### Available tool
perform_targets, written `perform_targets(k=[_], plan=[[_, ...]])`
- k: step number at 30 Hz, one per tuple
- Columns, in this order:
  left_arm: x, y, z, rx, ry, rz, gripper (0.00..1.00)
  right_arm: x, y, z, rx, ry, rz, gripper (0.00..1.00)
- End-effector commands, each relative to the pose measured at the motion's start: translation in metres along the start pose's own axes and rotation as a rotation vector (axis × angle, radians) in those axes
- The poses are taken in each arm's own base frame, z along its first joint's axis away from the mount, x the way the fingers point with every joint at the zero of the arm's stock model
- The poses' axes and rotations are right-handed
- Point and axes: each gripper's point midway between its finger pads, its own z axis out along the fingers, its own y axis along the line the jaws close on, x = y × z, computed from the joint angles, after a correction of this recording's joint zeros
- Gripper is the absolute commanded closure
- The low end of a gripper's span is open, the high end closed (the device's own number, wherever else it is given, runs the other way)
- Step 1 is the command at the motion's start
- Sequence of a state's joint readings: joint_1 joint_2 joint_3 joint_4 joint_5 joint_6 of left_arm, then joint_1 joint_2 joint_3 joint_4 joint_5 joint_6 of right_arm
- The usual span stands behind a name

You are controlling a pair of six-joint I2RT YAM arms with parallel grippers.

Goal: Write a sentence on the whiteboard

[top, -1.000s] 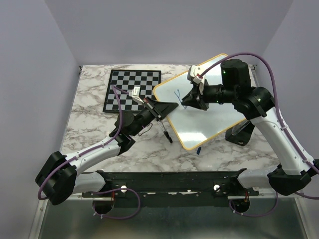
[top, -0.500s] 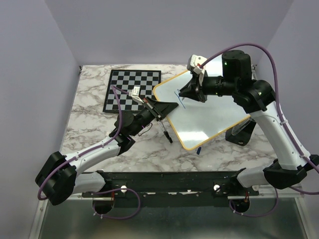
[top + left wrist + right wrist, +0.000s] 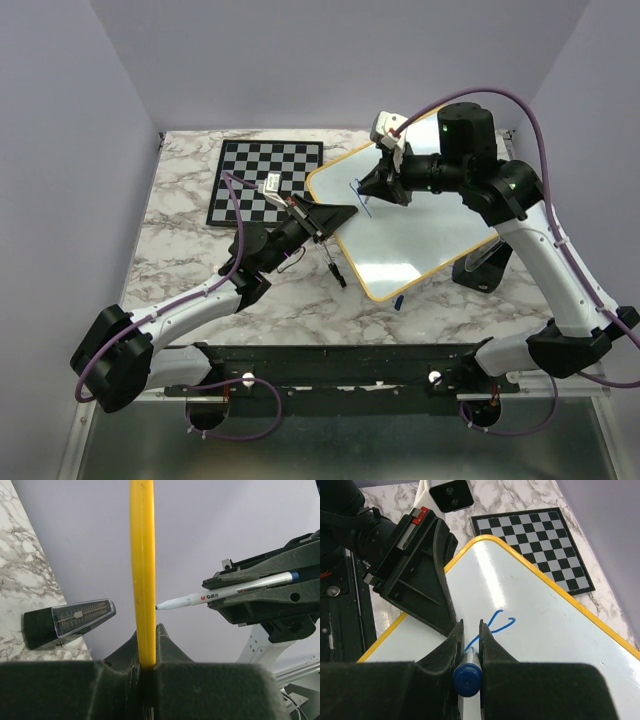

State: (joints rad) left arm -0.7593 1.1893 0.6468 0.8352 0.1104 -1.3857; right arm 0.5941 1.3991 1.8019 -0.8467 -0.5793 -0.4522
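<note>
The whiteboard [image 3: 425,235], white with a yellow frame, is held tilted above the marble table right of centre. My left gripper [image 3: 342,214] is shut on its near-left frame edge [image 3: 142,565], which runs up between the jaws in the left wrist view. My right gripper [image 3: 372,190] is shut on a marker [image 3: 468,679] with a blue end, its tip at the board near the left corner. Of the sentence only a forked blue stroke [image 3: 499,624] shows on the board [image 3: 560,645]. The left wrist view has the marker [image 3: 220,596] pointing at the frame.
A black-and-white chessboard [image 3: 265,180] lies at the back left, lower than the whiteboard's corner. A black pen-like object [image 3: 335,268] lies on the table by the board's near edge, and a small blue piece [image 3: 398,300] below it. A black wedge-shaped stand [image 3: 482,268] sits at the board's right.
My right gripper has carried the marker slightly farther back across the board, and the blue stroke has grown. The left gripper has held still on the frame.
</note>
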Motion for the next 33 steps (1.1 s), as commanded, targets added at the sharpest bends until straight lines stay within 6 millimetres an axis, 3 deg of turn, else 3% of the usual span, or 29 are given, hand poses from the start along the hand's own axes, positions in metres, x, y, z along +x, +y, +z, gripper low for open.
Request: perform_targets(k=[1, 11, 24, 33], plan=[[-0.019, -0.101, -0.016, 0.342, -0.057, -0.026, 1.00, -0.001, -0.017, 0.003, 0.066, 0.003, 0.003, 1.00], [-0.020, -0.101, -0.016, 0.342, -0.060, -0.027, 1.00, 0.001, -0.036, -0.004, 0.165, 0.011, 0.018, 0.99], [-0.021, -0.101, -0.014, 0.338, -0.064, -0.024, 1.00, 0.017, -0.009, -0.017, 0.088, 0.049, -0.014, 0.99], [-0.021, -0.100, -0.012, 0.339, -0.059, -0.025, 1.00, 0.019, 0.011, -0.005, -0.045, 0.029, 0.025, 0.99]])
